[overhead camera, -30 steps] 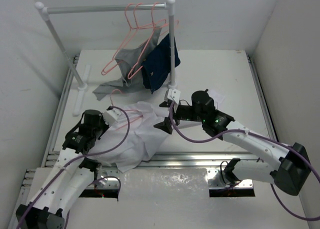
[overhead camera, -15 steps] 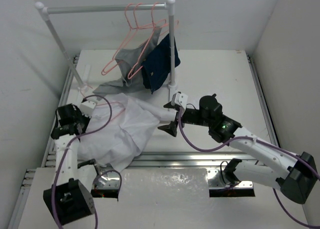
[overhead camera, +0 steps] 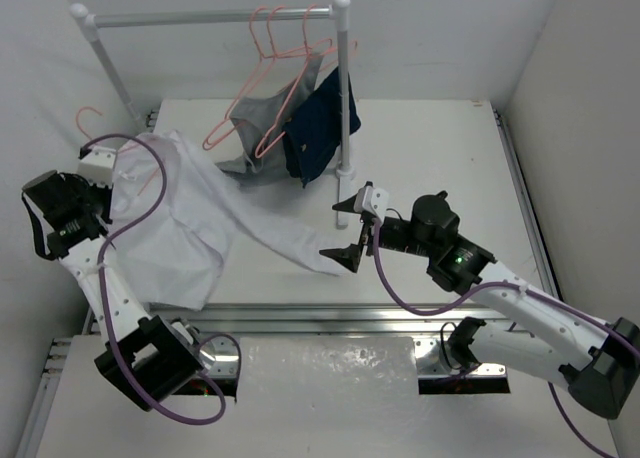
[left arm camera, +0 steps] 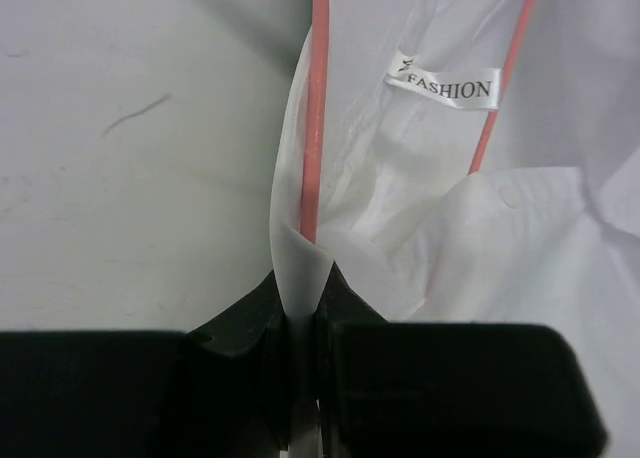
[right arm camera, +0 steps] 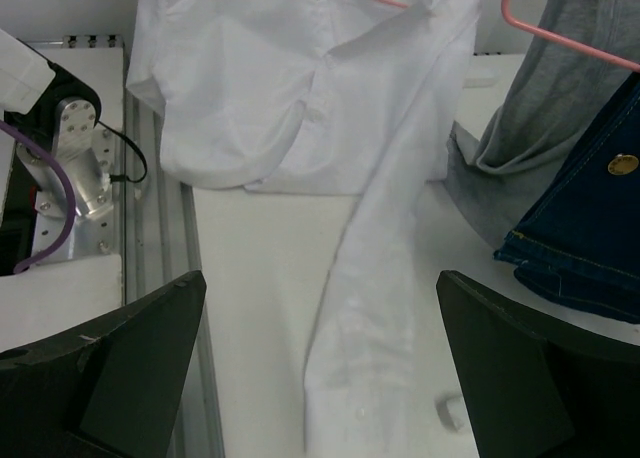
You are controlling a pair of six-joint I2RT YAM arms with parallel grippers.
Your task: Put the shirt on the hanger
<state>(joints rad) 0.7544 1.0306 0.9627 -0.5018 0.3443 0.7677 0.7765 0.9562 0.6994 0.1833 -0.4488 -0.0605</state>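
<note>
Shirt trails diagonally, sleeve end toward the wide-open, empty right gripper; left gripper pinches its fabric, seemingly with the hanger.

White table, flat, with metal rails along its near edge and both sides.

Resting on it were:
- clothes rack, on white posts at the back left
- grey garment, its lower part pooled on the surface beside the rack's right post
- shirt, its sleeve trailing right across the surface toward the middle and its hem near the left rail
- end of the rack's right foot, near the sleeve end

The navy garment hung at the right post; whether it touched the table could not be told.
</note>
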